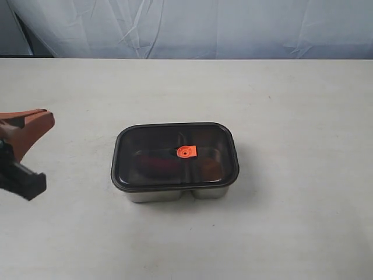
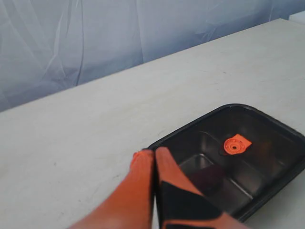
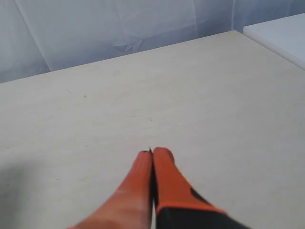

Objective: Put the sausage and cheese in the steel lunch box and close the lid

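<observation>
The steel lunch box (image 1: 169, 195) stands mid-table with the dark translucent lid (image 1: 151, 140) lying flat on top, its orange valve (image 1: 186, 152) in the centre. Through the lid a dim red shape, the sausage (image 1: 156, 164), shows in the left compartment; it also shows as the sausage (image 2: 209, 175) under the lid (image 2: 271, 138) in the left wrist view. The cheese cannot be made out under the dark lid. My left gripper (image 1: 48, 119) hangs shut and empty well left of the box, its tips (image 2: 153, 153) pointing at the box corner. My right gripper (image 3: 152, 152) is shut and empty over bare table, outside the exterior view.
A pale cloth backdrop (image 1: 192, 26) runs along the table's far edge. A white block or surface (image 3: 281, 31) sits beyond the table corner in the right wrist view. Bare tabletop (image 1: 291, 116) surrounds the box.
</observation>
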